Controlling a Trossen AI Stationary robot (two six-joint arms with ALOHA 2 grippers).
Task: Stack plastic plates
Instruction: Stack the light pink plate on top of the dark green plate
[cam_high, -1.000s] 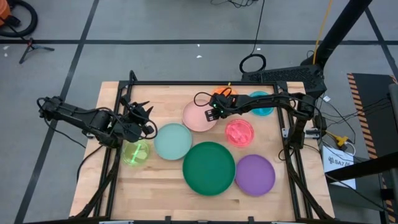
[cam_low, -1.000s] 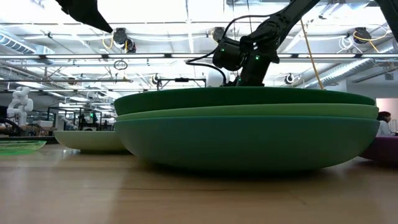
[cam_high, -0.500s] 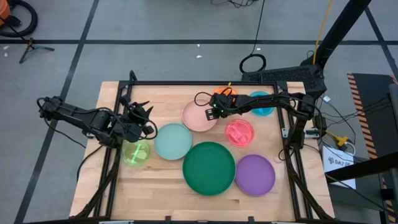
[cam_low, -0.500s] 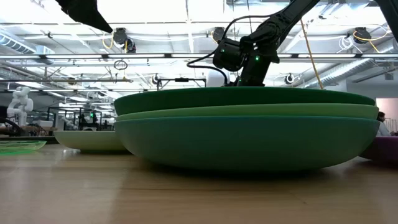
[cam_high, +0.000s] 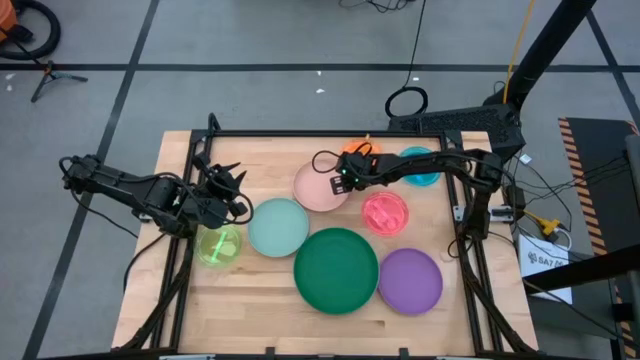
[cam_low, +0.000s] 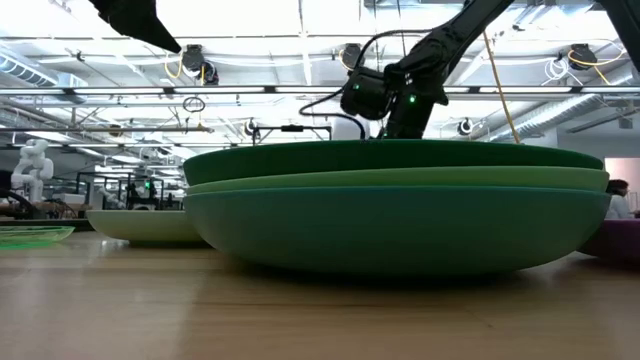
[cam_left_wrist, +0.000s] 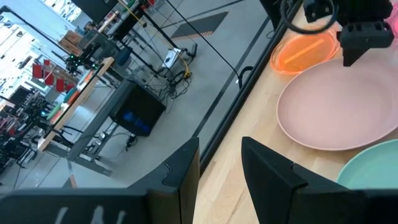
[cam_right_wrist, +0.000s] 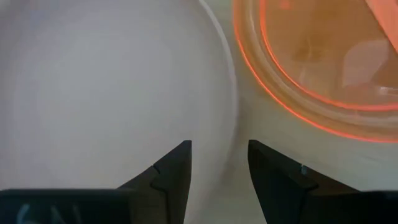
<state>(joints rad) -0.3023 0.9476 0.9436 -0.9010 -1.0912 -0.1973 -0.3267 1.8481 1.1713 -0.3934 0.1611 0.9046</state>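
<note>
From above, your right gripper (cam_high: 345, 180) has barely shifted over the pink plate (cam_high: 318, 190); the left gripper (cam_high: 232, 192) stays by the mint plate (cam_high: 278, 227). In the low view, the right wrist sits barely lower than before. Both wrist views show fingers apart, holding nothing.
</note>
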